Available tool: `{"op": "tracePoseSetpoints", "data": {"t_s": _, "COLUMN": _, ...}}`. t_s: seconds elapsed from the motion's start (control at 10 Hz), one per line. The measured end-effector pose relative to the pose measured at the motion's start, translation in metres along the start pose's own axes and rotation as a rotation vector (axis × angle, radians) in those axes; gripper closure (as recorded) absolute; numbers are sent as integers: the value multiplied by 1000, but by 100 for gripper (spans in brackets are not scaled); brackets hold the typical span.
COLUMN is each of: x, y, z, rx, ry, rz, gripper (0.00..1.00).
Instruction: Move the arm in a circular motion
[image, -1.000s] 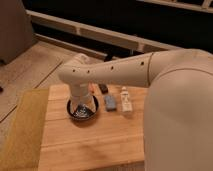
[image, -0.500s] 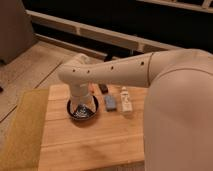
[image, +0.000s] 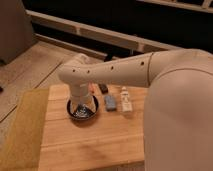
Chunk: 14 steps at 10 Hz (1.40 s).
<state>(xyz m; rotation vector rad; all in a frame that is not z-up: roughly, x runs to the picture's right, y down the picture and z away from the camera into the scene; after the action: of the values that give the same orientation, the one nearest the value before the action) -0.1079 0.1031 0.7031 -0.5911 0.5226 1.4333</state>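
My cream-white arm reaches from the right across the wooden table. Its thick tubular segment carries a row of small dark holes and ends in a bulbous joint at the left. From that joint the wrist drops straight down, and the gripper hangs over a dark round bowl. The wrist hides only part of the gripper.
A small dark blue-grey object and a white bottle-like item lie right of the bowl. A small dark item sits behind them. A yellow-green mat lies on the floor left of the table. A railing runs behind.
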Motion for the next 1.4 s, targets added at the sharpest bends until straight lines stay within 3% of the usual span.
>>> {"op": "tracePoseSetpoints", "data": {"t_s": 0.1, "x": -2, "y": 0, "z": -1, "rx": 2, "ry": -2, "rz": 0, "gripper": 35}}
{"op": "tracePoseSetpoints", "data": {"t_s": 0.3, "x": -30, "y": -27, "z": -7, "rx": 56, "ry": -36, "rz": 13, "gripper": 35}}
{"op": "tracePoseSetpoints", "data": {"t_s": 0.6, "x": -87, "y": -82, "z": -28, "rx": 125, "ry": -100, "rz": 63, "gripper": 35}}
{"op": "tracePoseSetpoints", "data": {"t_s": 0.9, "x": -127, "y": -124, "z": -42, "rx": 127, "ry": -169, "rz": 81, "gripper": 35}}
{"op": "tracePoseSetpoints", "data": {"t_s": 1.2, "x": -156, "y": -144, "z": -41, "rx": 92, "ry": -219, "rz": 9, "gripper": 35}}
{"op": "tracePoseSetpoints", "data": {"t_s": 1.4, "x": -171, "y": -145, "z": -42, "rx": 90, "ry": -229, "rz": -46, "gripper": 35}}
